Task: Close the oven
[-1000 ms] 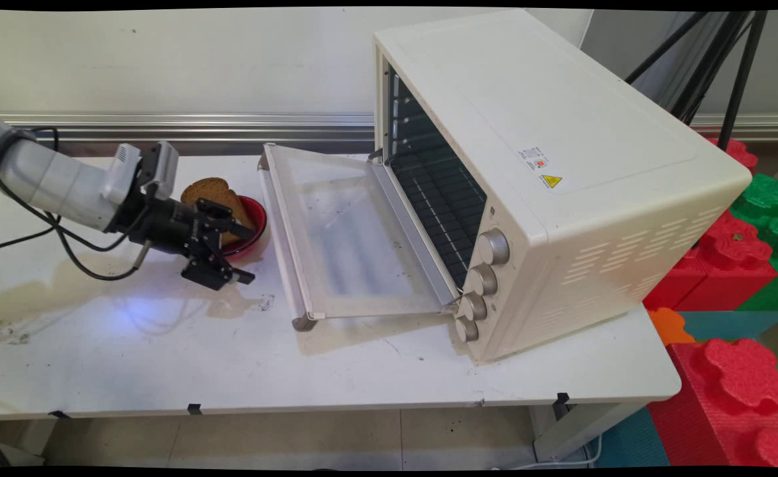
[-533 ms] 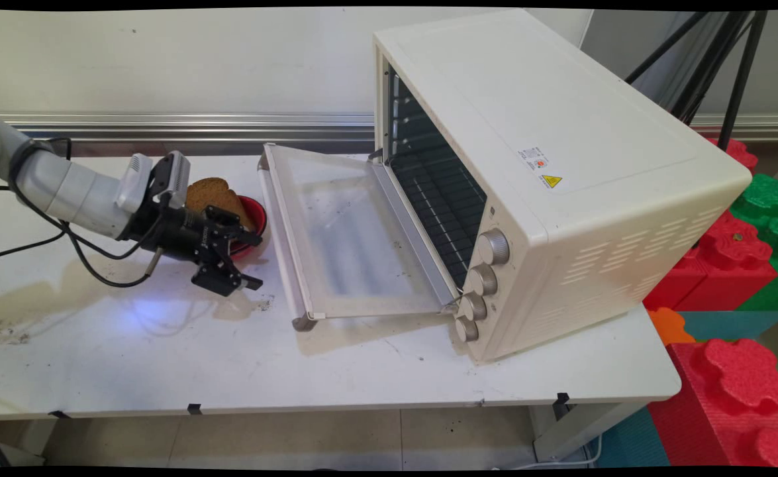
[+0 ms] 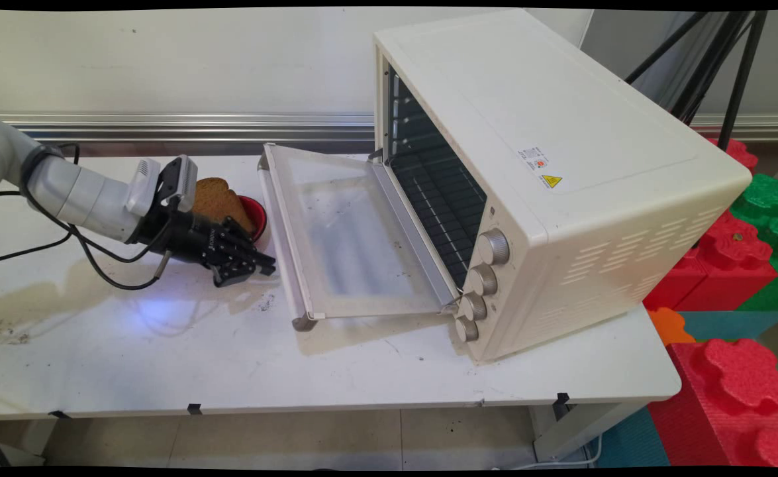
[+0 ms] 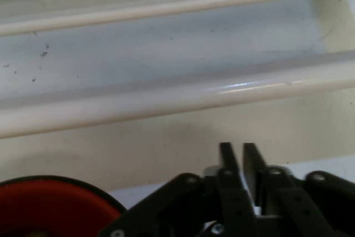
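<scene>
My black gripper (image 3: 267, 265) is shut with nothing between its fingers, low over the white table. It points at the handle bar (image 3: 287, 265) of the cream toaster oven's (image 3: 547, 165) open door (image 3: 349, 238) and sits just left of it. In the hand view the fingertips (image 4: 226, 154) stand close together, with the handle bar (image 4: 177, 97) running across right ahead of them. A red bowl (image 3: 257, 215) with a slice of brown bread (image 3: 220, 197) leaning in it sits directly behind the gripper. The bowl's rim (image 4: 50, 201) shows at the bottom left of the hand view.
The oven's dark inside with its wire rack (image 3: 435, 192) is open to the left. Black cables (image 3: 84, 252) hang from the arm over the table's left part. Red and green foam blocks (image 3: 739, 265) and black tripod legs (image 3: 726, 59) stand beyond the table's right end.
The gripper has moved right and slightly down, from beside the bowl to the oven door's handle. Its fingers, spread open earlier, have come together.
</scene>
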Motion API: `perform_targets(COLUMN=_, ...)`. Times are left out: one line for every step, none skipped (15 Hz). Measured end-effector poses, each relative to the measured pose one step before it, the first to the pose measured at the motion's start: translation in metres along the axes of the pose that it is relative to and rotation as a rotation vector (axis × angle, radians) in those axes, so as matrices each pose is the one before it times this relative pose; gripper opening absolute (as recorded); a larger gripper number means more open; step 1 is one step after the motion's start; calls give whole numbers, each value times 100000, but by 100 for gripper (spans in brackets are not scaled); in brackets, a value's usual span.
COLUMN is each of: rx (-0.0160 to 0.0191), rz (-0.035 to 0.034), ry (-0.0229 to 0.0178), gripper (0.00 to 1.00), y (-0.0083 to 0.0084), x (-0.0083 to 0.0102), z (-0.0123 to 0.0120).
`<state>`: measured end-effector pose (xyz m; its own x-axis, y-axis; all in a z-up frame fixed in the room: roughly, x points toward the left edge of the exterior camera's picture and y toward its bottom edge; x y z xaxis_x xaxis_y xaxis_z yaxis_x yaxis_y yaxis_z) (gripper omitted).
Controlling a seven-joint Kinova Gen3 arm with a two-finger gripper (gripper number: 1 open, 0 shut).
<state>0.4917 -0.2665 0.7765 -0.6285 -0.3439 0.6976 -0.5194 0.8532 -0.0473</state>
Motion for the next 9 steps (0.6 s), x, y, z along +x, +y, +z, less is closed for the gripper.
perform_targets(rx=122, rz=-63, ry=134, gripper=0, y=-7, x=0, z=76)
perform_targets(rx=69, rz=-33, ry=119, gripper=0, y=-8, x=2, z=60)
perform_targets(rx=29, rz=-44, ry=121, gripper=0, y=-4, x=7, z=65)
perform_targets(rx=94, rz=-37, ry=135, gripper=0, y=-14, x=8, z=45)
perform_targets(rx=85, rz=-75, ry=182, gripper=0, y=-4, x=8, z=61)
perform_targets(rx=77, rz=-28, ry=173, gripper=0, y=-13, x=17, z=41)
perform_targets(rx=144, rz=-5, ry=264, gripper=0, y=-29, x=36, z=67)
perform_targets(rx=77, rz=0, ry=227, gripper=0, y=-17, x=26, z=41)
perform_targets(rx=98, rz=2, ry=352, gripper=0, y=-23, x=39, z=53)
